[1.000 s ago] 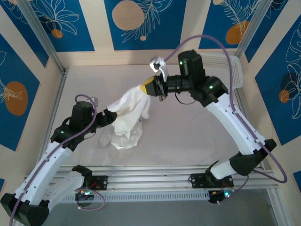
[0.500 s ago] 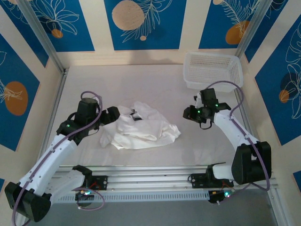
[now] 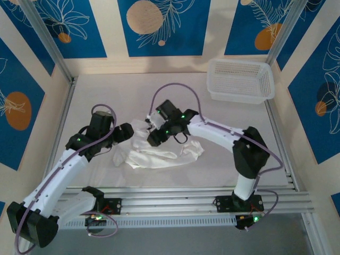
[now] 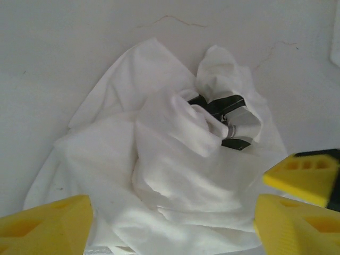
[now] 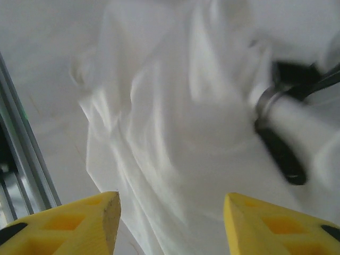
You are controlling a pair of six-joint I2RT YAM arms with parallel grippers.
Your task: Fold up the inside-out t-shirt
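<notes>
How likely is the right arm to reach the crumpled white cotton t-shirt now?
Probably yes. The right gripper hangs just over the t-shirt, jaws open, with nothing between. The left gripper sits at the shirt's other edge, out of the way.

Two white arms (image 3: 64,164) carry black joints (image 3: 249,154) and small green lights (image 3: 183,113), a purple cable (image 3: 175,85) looping along each. The left hand (image 4: 175,212) and right hand (image 5: 171,207) bear blocky yellow fingers (image 4: 48,226) with square recesses. Black base plates (image 3: 234,203) sit at their feet.
</notes>
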